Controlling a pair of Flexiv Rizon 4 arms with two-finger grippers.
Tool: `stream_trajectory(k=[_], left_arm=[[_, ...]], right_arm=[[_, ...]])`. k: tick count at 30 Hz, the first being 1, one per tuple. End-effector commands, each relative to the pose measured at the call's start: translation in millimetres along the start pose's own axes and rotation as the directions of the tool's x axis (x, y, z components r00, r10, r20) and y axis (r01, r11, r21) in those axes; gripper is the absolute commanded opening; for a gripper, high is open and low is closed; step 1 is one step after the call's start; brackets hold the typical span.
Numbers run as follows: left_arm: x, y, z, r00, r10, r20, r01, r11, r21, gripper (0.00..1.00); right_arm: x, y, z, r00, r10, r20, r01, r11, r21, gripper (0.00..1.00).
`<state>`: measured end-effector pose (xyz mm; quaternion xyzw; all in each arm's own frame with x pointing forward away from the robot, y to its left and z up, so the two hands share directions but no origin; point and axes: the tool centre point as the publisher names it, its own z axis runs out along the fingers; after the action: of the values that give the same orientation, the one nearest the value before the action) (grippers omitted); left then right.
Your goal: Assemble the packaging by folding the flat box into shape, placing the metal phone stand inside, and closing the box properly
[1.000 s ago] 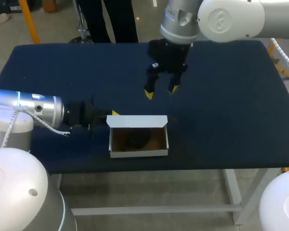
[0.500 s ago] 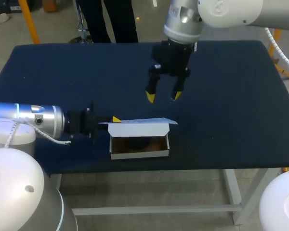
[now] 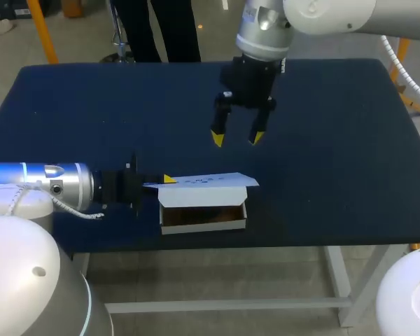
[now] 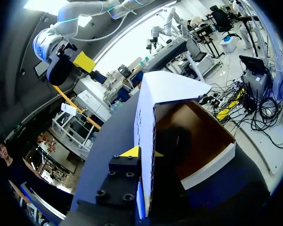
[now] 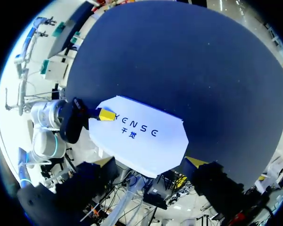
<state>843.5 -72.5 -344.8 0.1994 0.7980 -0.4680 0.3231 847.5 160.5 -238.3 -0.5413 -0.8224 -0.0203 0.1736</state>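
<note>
Lower centre of the head view, near the front edge of the bench (image 3: 336, 140): white box (image 3: 203, 217), lid (image 3: 206, 181) hanging roughly level over the cavity, not yet shut. Inside, visible from the left wrist view as a dark shape against the brown lining: the metal phone stand (image 4: 172, 143), so apparently packed already.

Left end effector (image 4: 142, 153) in from the left of the frame, closed narrowly on the lid's left edge, one yellow tip on either side of the card. Gripped there, by judgement, to steer the flap down over the opening without crushing the walls.

Right end effector (image 3: 236, 138) at upper centre, above and behind the box, well apart from it, fingers spread and holding nothing. Kept clear, likely, to leave room for the lid's swing and to press or tuck the flap afterwards.
</note>
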Motion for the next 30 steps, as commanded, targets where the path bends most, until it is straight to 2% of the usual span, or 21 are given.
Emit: stream_trajectory(k=[1, 7, 17, 21, 30], left_arm=[[9.4, -2.0, 0.6, 1.0, 0.01, 0.013, -0.01, 1.0, -0.001, 0.0], [13.3, -1.3, 0.8, 0.999, 0.023, 0.022, -0.023, 1.0, 0.003, 0.0], [20.5, -2.4, 1.5, 0.997, 0.068, 0.034, -0.068, 0.998, 0.0, 0.0], [23.7, -3.4, 2.0, 0.995, 0.095, 0.044, -0.095, 0.995, -0.008, 0.0], [29.3, -3.0, 1.4, 0.99, 0.123, 0.065, -0.121, 0.992, -0.027, 0.0]], right_arm=[[-4.6, -7.9, 4.4, 0.996, 0.092, 0.018, -0.092, 0.995, -0.032, 1.0], [-13.0, -19.9, 17.2, 0.975, 0.221, -0.021, -0.222, 0.974, -0.04, 1.0], [-20.5, -32.4, 41.4, 0.951, 0.288, -0.109, -0.294, 0.955, -0.039, 1.0], [-19.2, -35.2, 49.5, 0.949, 0.303, -0.086, -0.308, 0.95, -0.048, 0.9], [-22.7, -36.9, 69.0, 0.94, 0.323, -0.113, -0.326, 0.945, -0.014, 0.69]])
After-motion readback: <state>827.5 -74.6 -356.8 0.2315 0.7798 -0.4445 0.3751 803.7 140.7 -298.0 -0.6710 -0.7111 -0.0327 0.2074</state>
